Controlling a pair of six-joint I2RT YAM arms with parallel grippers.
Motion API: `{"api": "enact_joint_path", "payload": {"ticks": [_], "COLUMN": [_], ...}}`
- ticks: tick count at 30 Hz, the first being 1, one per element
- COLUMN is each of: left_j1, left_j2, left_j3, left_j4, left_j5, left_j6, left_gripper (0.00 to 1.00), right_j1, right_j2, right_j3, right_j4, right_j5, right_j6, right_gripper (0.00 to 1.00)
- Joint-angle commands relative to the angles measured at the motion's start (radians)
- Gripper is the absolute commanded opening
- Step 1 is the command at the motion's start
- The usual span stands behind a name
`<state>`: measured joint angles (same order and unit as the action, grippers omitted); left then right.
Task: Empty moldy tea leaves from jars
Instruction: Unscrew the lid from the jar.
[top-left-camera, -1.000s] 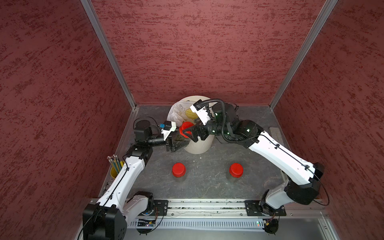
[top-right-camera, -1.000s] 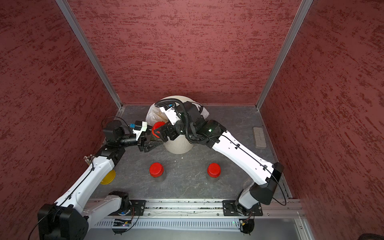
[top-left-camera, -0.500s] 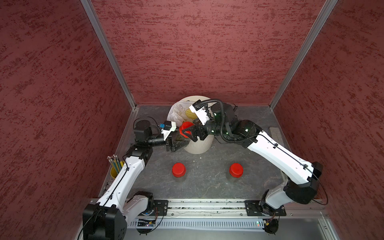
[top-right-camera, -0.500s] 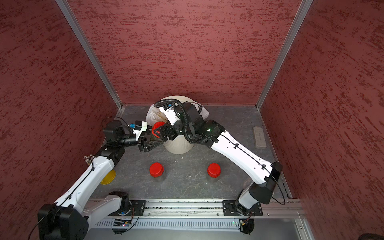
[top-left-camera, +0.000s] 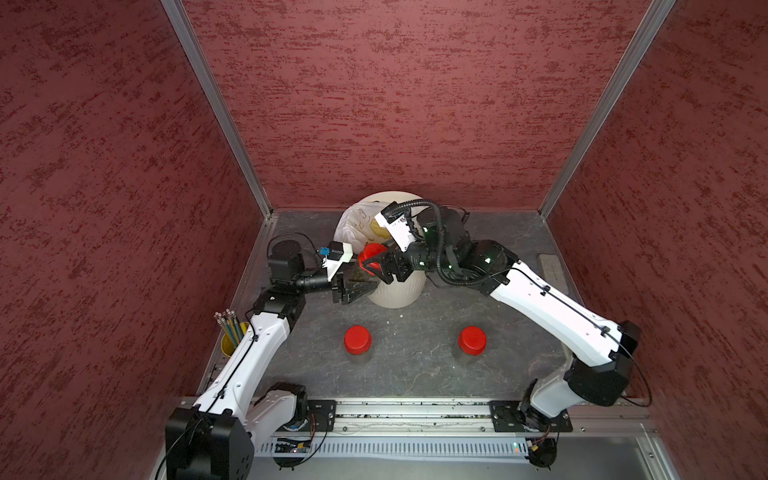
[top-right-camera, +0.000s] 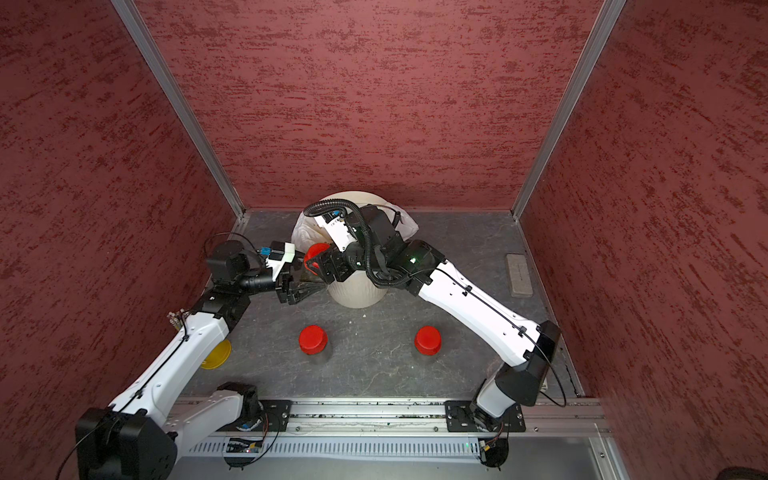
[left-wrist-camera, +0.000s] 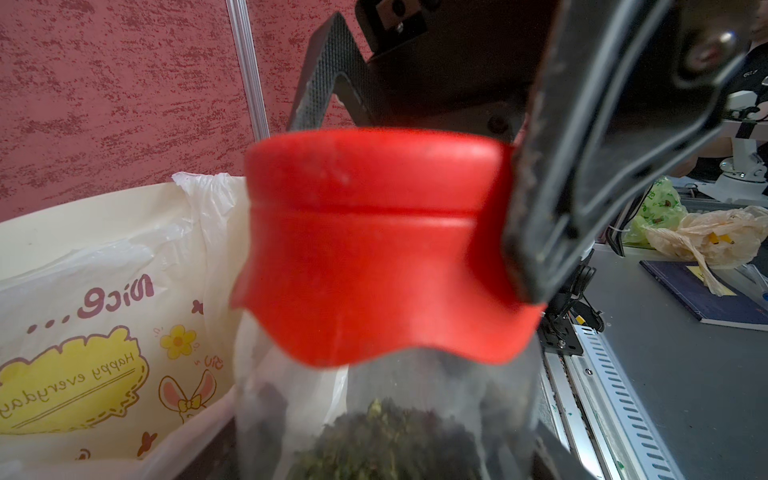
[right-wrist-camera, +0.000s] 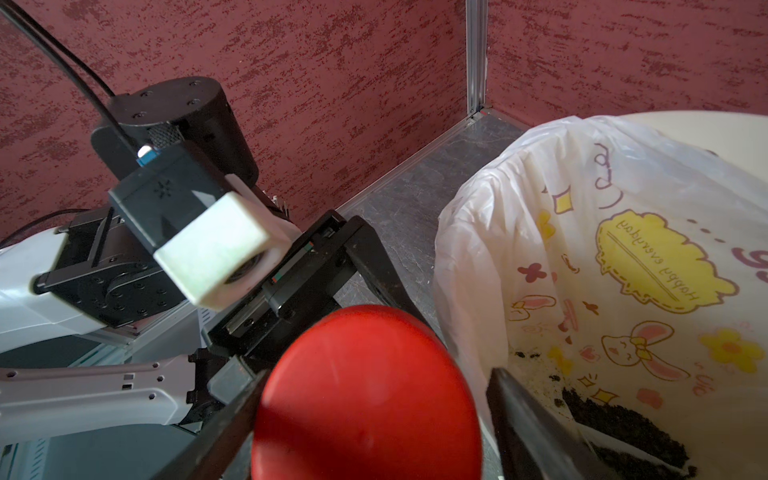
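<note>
Red-lidded jar (right-wrist-camera: 365, 395) between right gripper (right-wrist-camera: 374, 432) fingers, left gripper (right-wrist-camera: 328, 266) behind, dark tea leaves (right-wrist-camera: 623, 428) in bag-lined bin (right-wrist-camera: 727, 137)

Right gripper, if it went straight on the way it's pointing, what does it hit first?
The red lid of the jar held by the left gripper. The right gripper has a finger on each side of it, so the lid top would probably reach its palm.

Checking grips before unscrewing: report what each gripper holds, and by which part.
The left gripper holds the jar by its clear body, below the red lid. The right gripper straddles that lid, gap on one side: nothing gripped yet.
</note>
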<state>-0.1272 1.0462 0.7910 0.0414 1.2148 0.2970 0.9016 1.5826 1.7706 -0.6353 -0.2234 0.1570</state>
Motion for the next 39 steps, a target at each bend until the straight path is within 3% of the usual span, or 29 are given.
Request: {"api": "enact_joint_path", "payload": {"ticks": [1,10,16,24,39], "left_j1": [0.006,0.007,0.008,0.008,0.008], "left_j2": [-0.014,-0.014,-0.016,-0.015,-0.017], "left_j3": [0.008,0.011,0.015,0.017,0.019], "left_j4": [0.012,0.004,-0.012,-0.018,-0.029], "left_j5": [0.015,0.015,0.022,0.03,0.045], "left_j6": [0.016,0.017,0.028,0.031,0.033], "left_gripper": [0.64,0.64,0.64,0.64,0.64], "right_j1": [0.005,0.003,-0.006,-0.037,-0.096], "right_j2": [0.011,0.004,-0.005,0.023,0.115], "right_j3": [-0.003,-0.002,0.012,0.073,0.271], "right_j4": [0.016,0.011,-0.013,-0.065,-0.254], "right_j5": [0.01,0.003,-0.028,-0.123,-0.341], "right_j6": [-0.011,-0.051,-0.132,-0.296,-0.677], "right_gripper": [0.75,0.58,0.55,0.49,0.47]}}
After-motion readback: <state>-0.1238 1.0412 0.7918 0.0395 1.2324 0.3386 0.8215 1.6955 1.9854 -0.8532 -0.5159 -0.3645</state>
